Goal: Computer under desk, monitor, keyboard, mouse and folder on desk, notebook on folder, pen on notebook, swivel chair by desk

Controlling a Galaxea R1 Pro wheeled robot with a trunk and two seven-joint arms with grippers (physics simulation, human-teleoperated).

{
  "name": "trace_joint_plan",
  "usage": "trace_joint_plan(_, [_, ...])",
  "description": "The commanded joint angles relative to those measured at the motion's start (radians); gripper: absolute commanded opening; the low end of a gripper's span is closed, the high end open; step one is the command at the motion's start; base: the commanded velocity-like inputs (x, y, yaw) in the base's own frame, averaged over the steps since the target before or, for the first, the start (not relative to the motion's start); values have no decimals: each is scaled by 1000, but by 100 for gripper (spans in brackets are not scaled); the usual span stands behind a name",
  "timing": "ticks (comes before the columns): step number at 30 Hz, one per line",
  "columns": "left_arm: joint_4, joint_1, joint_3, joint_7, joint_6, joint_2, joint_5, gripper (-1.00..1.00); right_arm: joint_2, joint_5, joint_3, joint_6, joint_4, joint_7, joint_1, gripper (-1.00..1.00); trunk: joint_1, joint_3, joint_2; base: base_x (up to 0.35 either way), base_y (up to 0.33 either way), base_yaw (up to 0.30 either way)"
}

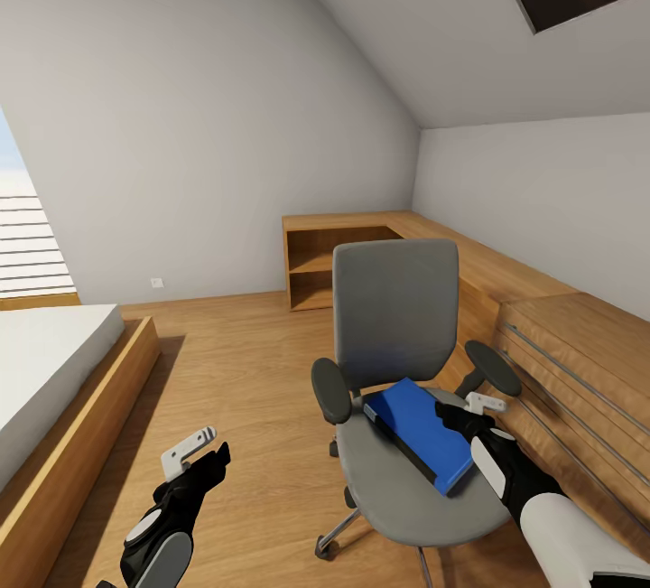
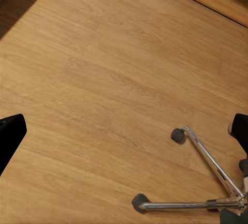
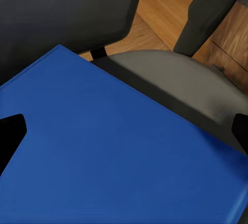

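Folder (image 1: 421, 434): lying on the swivel chair (image 1: 397, 317) seat, blue, bearing no readable writing.
Right gripper (image 1: 469, 415): hovering over the folder, fingers spread open.
Left gripper (image 1: 200, 454): hanging over the floor (image 1: 244, 371), fingers open.

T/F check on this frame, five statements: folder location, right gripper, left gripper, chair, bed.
1. The blue folder lies on the seat of the swivel chair. True.
2. The right gripper is shut on the folder. False: its fingers are spread wide over the folder, open, in the right wrist view.
3. The left gripper holds a pen. False: it is open and holds nothing, hanging over bare wood floor near the chair's chrome base.
4. The chair's backrest is grey. True.
5. The bed stands at the robot's right. False: it is at the left of the head view.
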Motion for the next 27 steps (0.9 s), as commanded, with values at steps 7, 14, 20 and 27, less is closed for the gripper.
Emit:
trace_joint_plan(7, [-1, -1, -2, 7, 4, 1, 3, 100, 0, -7, 1, 6, -3, -2, 0, 100, 0, -1, -1, 0, 0, 0])
trace_joint_plan(14, [-1, -1, -2, 7, 4, 1, 3, 100, 0, -7, 0, 6, -3, -2, 0, 100, 0, -1, -1, 145, 0, 0])
trace_joint_plan(20, [-1, -1, -2, 7, 4, 1, 3, 100, -1, -7, 0, 6, -3, -2, 0, 100, 0, -1, -1, 128, 0, 0])
trace_joint_plan(27, [-1, -1, -2, 7, 4, 1, 3, 100, -1, -7, 0, 6, -3, -2, 0, 100, 0, -1, -1, 80, 0, 0])
